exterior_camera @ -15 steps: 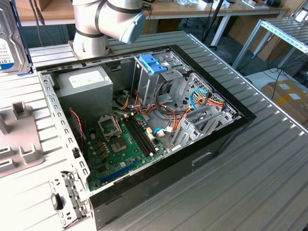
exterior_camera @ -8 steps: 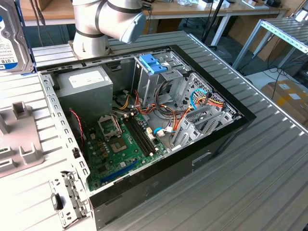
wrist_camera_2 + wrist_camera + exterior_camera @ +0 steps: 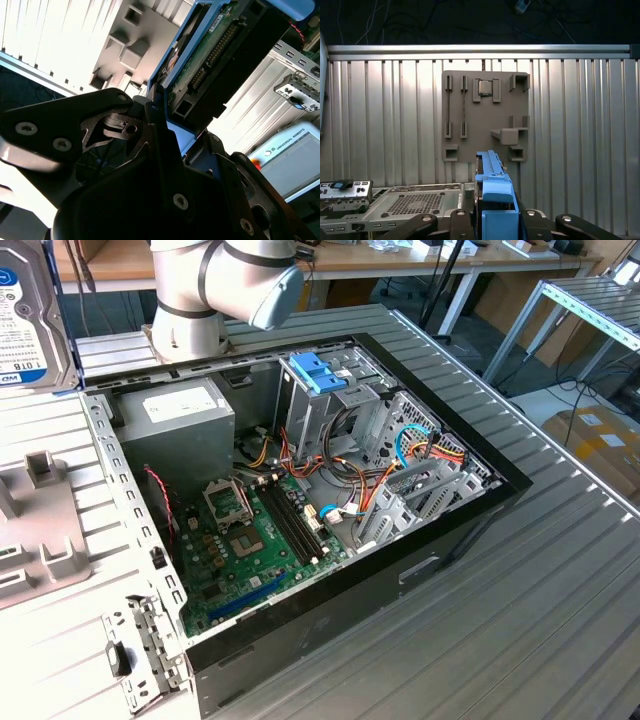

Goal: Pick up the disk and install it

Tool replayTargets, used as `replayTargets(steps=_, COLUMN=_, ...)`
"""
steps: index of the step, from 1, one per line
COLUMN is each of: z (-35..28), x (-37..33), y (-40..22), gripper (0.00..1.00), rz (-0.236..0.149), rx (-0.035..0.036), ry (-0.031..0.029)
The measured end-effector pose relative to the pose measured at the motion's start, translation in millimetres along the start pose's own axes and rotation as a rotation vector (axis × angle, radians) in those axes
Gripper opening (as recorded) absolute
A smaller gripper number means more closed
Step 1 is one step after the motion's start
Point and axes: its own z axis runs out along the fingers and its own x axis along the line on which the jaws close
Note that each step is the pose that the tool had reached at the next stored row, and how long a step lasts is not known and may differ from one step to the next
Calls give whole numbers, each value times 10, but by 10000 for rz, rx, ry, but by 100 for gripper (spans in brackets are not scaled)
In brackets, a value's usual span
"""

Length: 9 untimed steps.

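Note:
The disk (image 3: 492,192), a dark hard drive with bright blue side rails, is held edge-on above the ribbed table in the first wrist view. My gripper (image 3: 495,217) is shut on it from both sides. The second wrist view shows the disk's (image 3: 225,55) green circuit board and connectors, with the black gripper (image 3: 162,117) clamped on its blue rail. In the exterior view the disk (image 3: 30,320) hangs at the upper left, off to the left of the open computer case (image 3: 300,490).
The case lies open with its motherboard (image 3: 255,540), power supply (image 3: 175,420) and a metal drive cage with a blue latch (image 3: 318,370). A grey fixture plate (image 3: 485,115) lies on the table below the disk. The arm's base (image 3: 215,290) stands behind the case.

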Motion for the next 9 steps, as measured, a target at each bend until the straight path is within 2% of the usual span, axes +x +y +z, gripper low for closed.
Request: replayTargets(steps=9, z=2, x=-2, y=-65, gripper=37, rz=0, rx=0, ry=-1)
